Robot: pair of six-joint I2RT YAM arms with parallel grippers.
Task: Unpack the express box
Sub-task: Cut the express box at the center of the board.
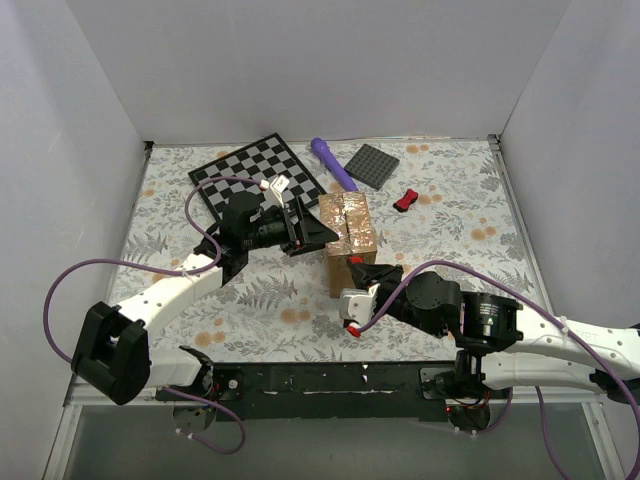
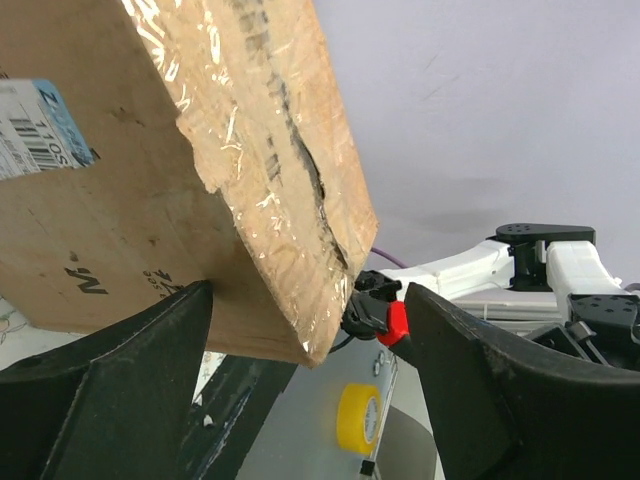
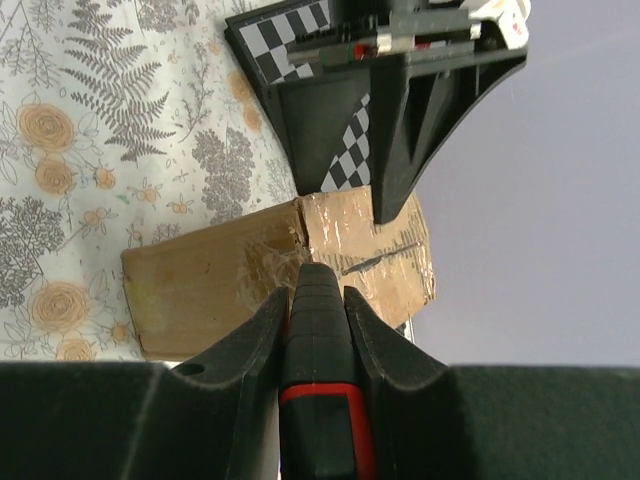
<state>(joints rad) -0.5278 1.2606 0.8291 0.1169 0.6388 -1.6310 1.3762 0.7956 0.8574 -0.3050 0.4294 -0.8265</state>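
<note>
Clamped tight on a black tool with a red band (image 3: 318, 400), my right gripper (image 3: 318, 302) is holding the tool's tip against the express box (image 3: 210, 285). The tip appears to be touching right at the edge where the plain brown near side is meeting the taped top. That box is sitting about mid-table on the floral cloth (image 1: 470, 240), straight ahead of this hand.

What I am judging the coming move by is the seam. A dark slit in the shiny tape is running away from the tool's tip across the top, so I am expecting any cut to have to follow that line, away from me, not across it. Both hands are at the box, but only the right one is lying in line with that slit.

My left gripper (image 2: 308, 295) is facing the box from its left side, fingers (image 2: 130, 390) spread wide with the taped corner lying between them. One finger seems to be touching the cardboard while the other is standing clear, so I judge it is bracing, not gripping.

Beyond the box, toward the far wall, a checkerboard (image 1: 250, 175), a purple stick (image 1: 332, 162), a dark grey plate (image 1: 375, 165) and a small red piece (image 1: 404, 200) are lying apart from the work.
</note>
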